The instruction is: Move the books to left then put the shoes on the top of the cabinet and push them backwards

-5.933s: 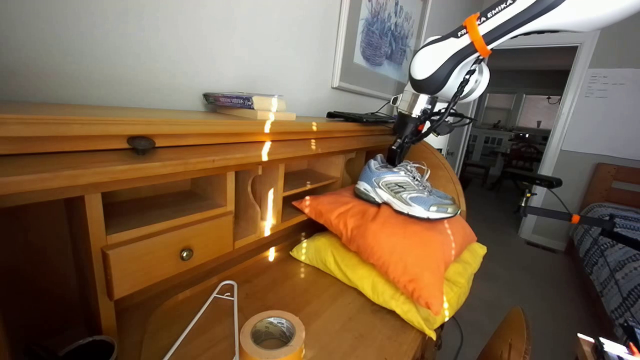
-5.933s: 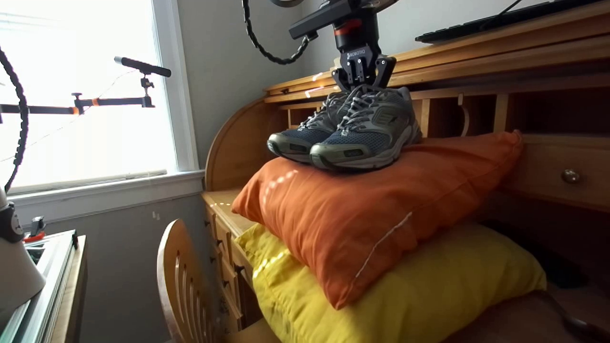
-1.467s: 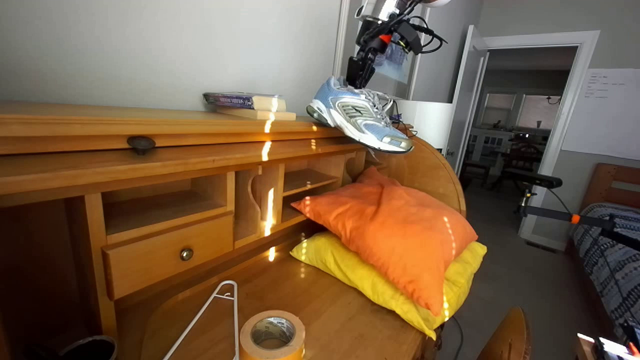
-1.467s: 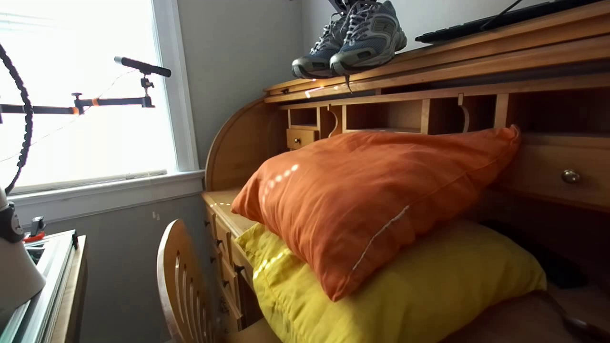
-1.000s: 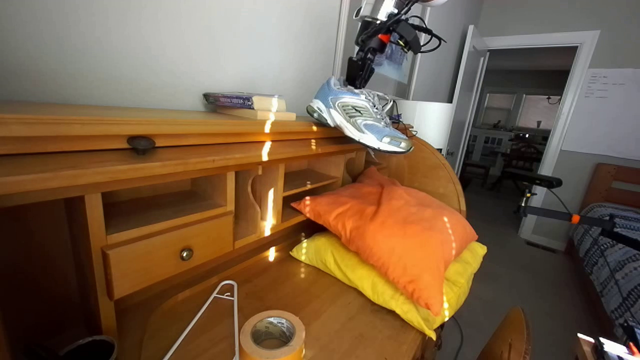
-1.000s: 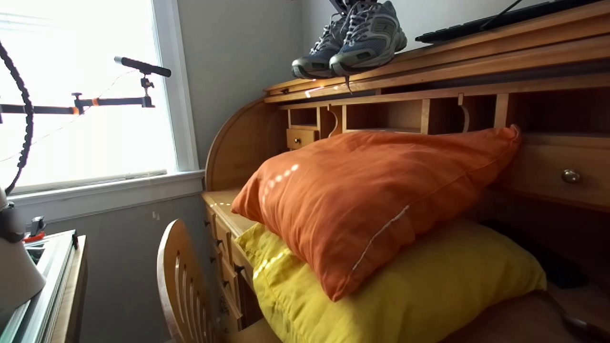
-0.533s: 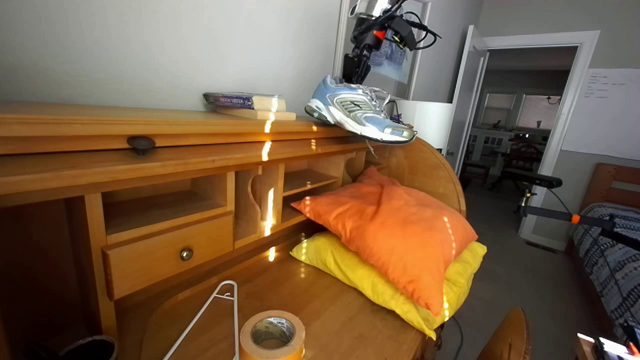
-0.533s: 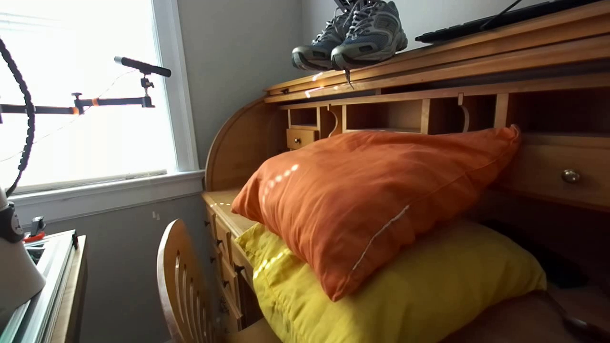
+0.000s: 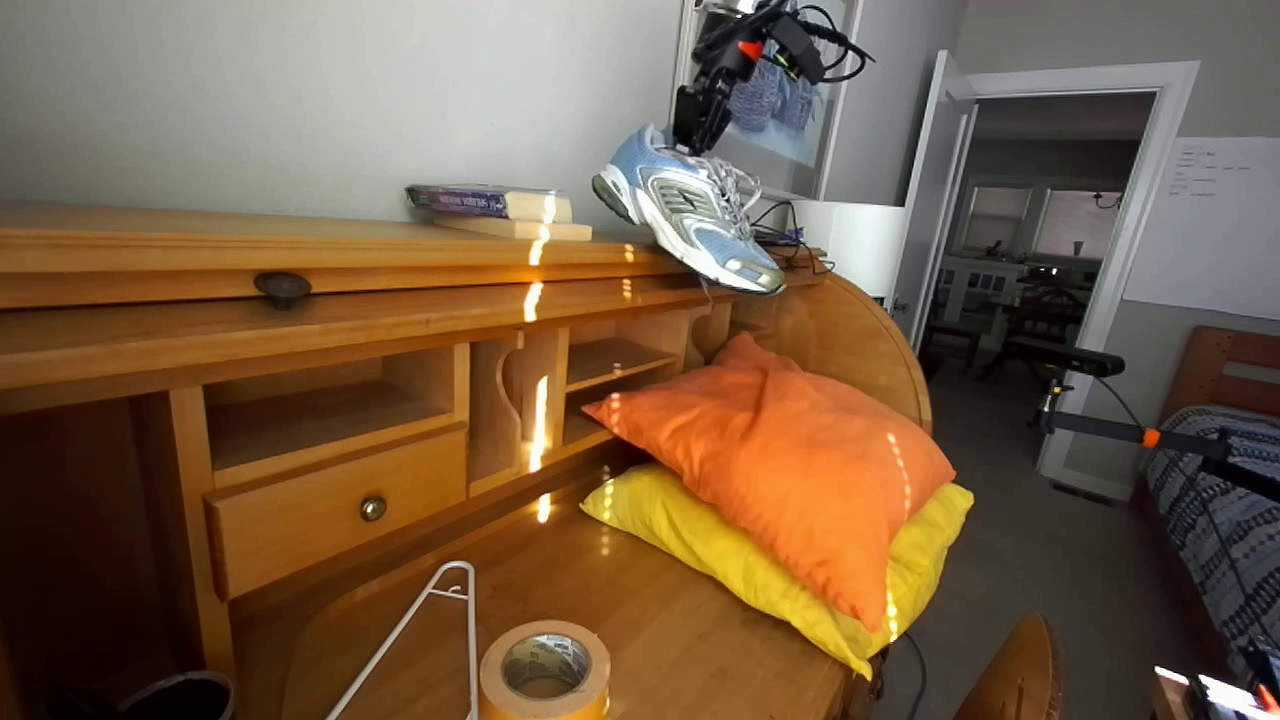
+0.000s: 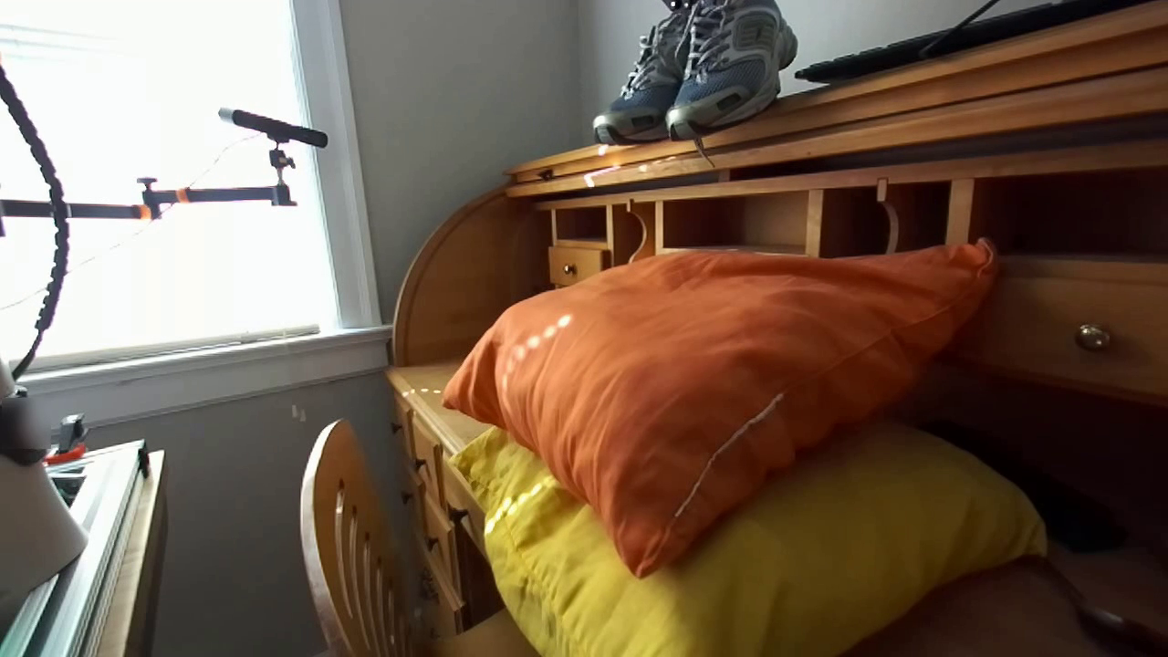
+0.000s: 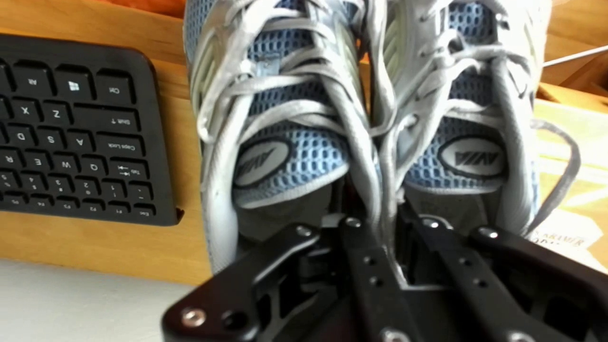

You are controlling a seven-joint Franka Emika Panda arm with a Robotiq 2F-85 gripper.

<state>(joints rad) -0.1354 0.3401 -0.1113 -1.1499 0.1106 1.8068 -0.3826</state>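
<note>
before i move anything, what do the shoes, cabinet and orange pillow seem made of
Shoes: blue mesh, its holes showing; silvery panels with a slight sheen, probably synthetic.
Cabinet: satin brown wood, faint grain; solid or veneer, I cannot tell.
Orange pillow: matte fabric, perhaps cotton, from its soft creases.

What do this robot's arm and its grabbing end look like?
What shows of the arm is white, smooth and rounded, with black cables looping outside it. The gripper is black, its slim bars dotted with shiny screws; an orange-red patch sits above it.
</note>
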